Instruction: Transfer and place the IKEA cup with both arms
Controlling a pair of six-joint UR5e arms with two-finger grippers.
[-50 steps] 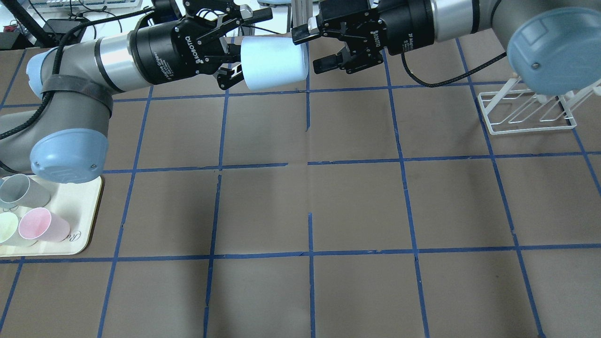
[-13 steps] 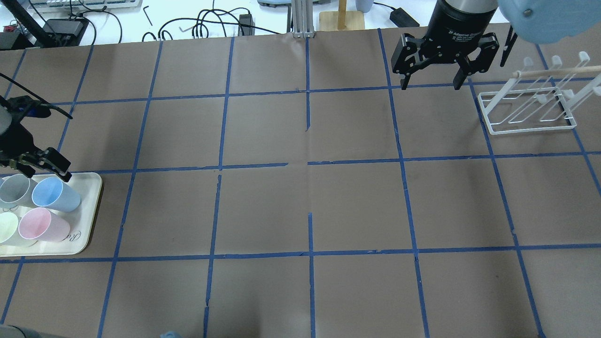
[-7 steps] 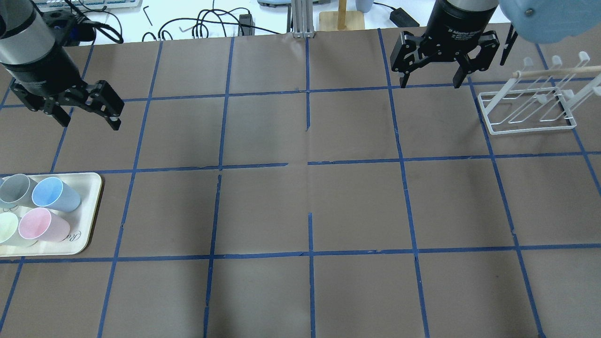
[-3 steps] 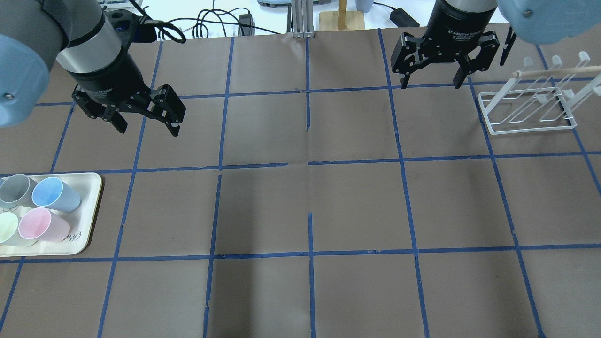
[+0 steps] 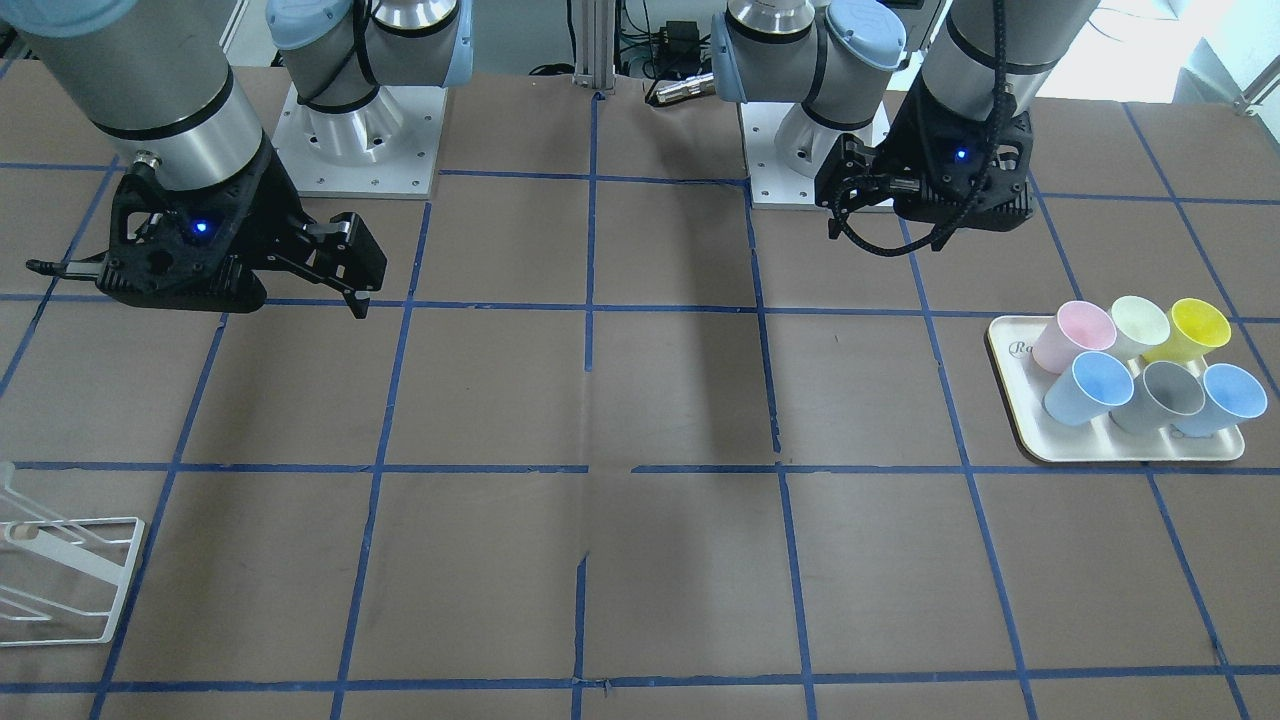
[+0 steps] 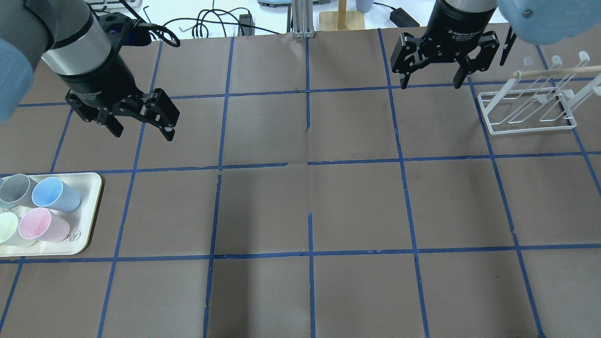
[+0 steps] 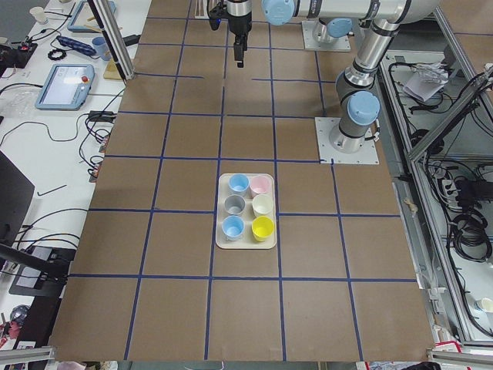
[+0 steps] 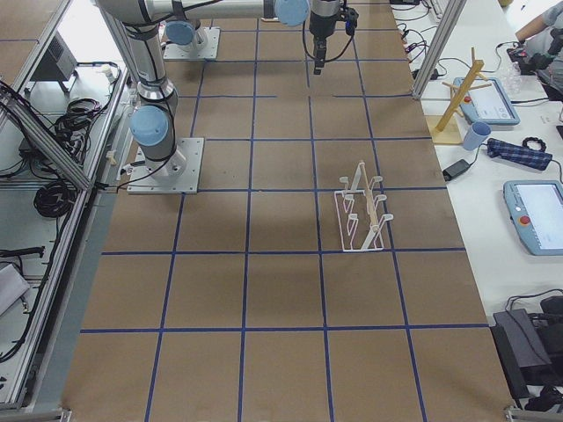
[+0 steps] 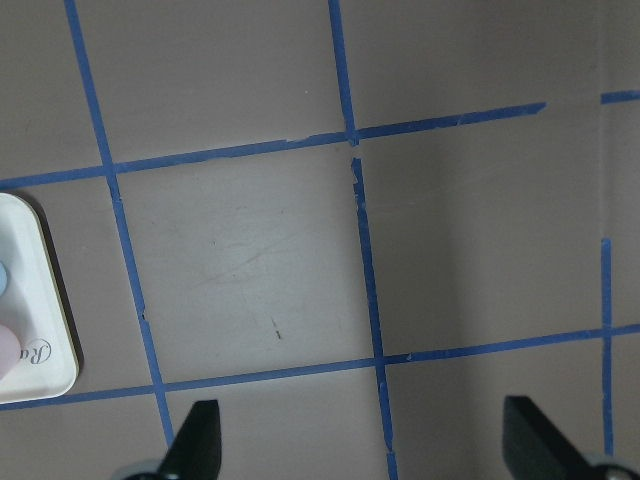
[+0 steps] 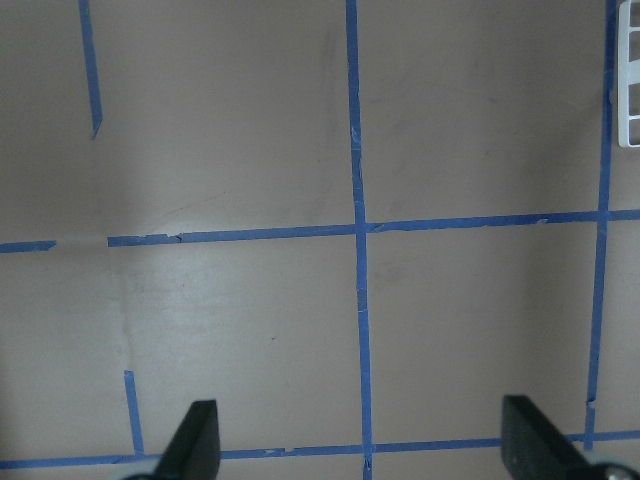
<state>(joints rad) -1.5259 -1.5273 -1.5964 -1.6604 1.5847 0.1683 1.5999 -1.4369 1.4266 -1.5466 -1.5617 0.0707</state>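
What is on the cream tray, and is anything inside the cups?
The tray holds six upright cups: the IKEA cup, a second blue cup, a grey cup, a pink cup, a pale green cup, a yellow cup. Visible interiors look empty; the tray around them is bare.

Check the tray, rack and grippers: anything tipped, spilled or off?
Nothing stands out. All six cups stand upright on the tray, the blue IKEA cup beside the pink cup, and nothing has spilled. The rack stands upright. The left gripper and right gripper hang open and empty.
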